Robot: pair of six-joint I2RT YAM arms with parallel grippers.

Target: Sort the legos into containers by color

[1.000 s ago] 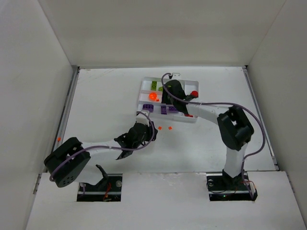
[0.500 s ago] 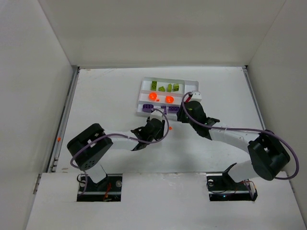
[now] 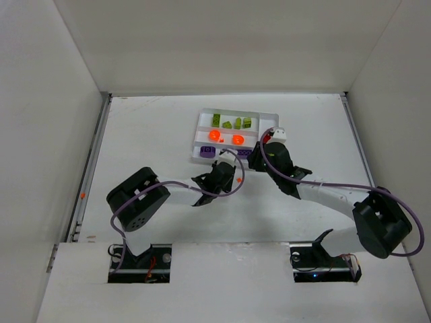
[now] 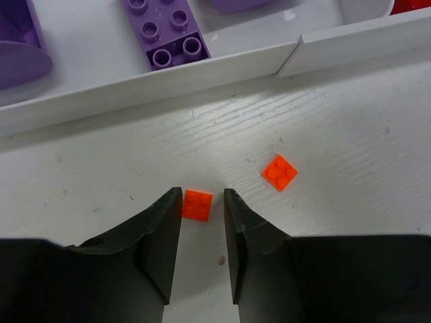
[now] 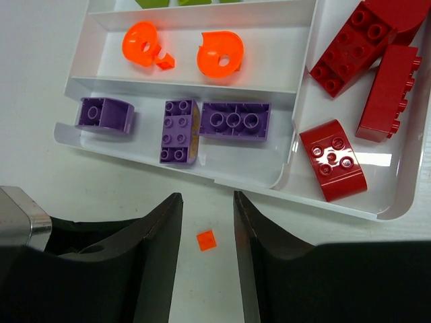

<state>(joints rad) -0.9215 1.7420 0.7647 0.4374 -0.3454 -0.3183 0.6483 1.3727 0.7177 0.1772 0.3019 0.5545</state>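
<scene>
The white tray [image 3: 199, 120] holds green bricks [image 3: 232, 123], orange round pieces [image 5: 221, 52], purple bricks [image 5: 234, 121] and red bricks [image 5: 333, 159], each colour in its own slot. Two small orange tiles lie on the table just in front of the tray. My left gripper [image 4: 202, 196] is open and low, its fingertips on either side of one tile [image 4: 197, 204]. The other tile [image 4: 279, 172] lies to its right. My right gripper [image 5: 207, 196] is open above the table with an orange tile [image 5: 207, 239] showing between its fingers. In the top view the left gripper [image 3: 227, 176] and right gripper [image 3: 254, 160] are close together.
White walls enclose the table on the left, back and right. The tray's near wall [image 4: 202, 74] stands right beyond the left fingers. A small orange speck [image 3: 82, 195] lies at the far left edge. Purple cables loop over both arms.
My right gripper pulled back from over the tray to the table in front of it. My left gripper moved right and toward the tray until its fingers straddled an orange tile.
</scene>
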